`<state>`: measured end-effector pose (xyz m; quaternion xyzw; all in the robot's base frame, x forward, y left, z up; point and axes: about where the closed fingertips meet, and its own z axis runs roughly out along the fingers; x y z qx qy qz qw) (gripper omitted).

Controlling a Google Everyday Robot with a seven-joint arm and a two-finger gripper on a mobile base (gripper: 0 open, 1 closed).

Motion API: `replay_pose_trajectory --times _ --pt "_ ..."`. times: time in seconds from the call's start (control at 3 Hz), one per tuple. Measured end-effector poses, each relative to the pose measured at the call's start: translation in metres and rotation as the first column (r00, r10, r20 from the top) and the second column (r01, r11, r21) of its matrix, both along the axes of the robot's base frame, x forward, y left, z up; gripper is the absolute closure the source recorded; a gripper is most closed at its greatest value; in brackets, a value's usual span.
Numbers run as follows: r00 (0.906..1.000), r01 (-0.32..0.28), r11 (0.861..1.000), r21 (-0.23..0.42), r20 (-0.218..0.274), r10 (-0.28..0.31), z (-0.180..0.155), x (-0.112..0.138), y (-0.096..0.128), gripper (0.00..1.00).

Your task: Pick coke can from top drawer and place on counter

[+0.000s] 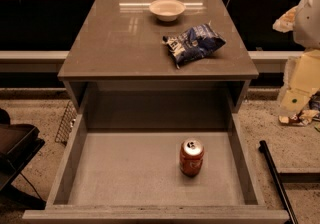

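Note:
The coke can [191, 157] stands upright on the floor of the open top drawer [125, 173], right of the middle and toward the front. It is orange-red with a silver top and pull tab. The counter [120, 43] is the glossy grey-brown slab above the drawer. My arm shows as cream-coloured parts at the right edge of the view. The gripper [296, 110] hangs there beside the cabinet, to the right of the drawer and well apart from the can. It holds nothing that I can see.
A blue-and-white chip bag [192, 43] lies on the counter's right half. A white bowl [167, 9] sits at its back. A dark rod [277, 180] lies on the floor right of the drawer, and a wire basket [65, 123] on its left. A dark object [15, 145] stands at the far left.

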<state>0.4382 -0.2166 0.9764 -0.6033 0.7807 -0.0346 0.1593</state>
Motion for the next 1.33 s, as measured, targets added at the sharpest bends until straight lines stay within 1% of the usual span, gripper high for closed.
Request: replay_pose_trajectory --times 0.33,0.67,1.0,1.33 --pt "1.0 0.0 1.0 0.0 0.0 0.0 0.0 0.0 0.0 0.0" --pt "0.9997 -0.02 0.996 0.081 -0.009 0.021 -0.008 0.001 -0.001 0.0" --pt "0.9962 -0.082 0.939 0.334 0.001 0.087 -0.07 0.004 -0.017 0.0" --pt "0.9896 -0.143 0.841 0.522 0.068 0.127 -0.112 -0.004 -0.008 0.0"
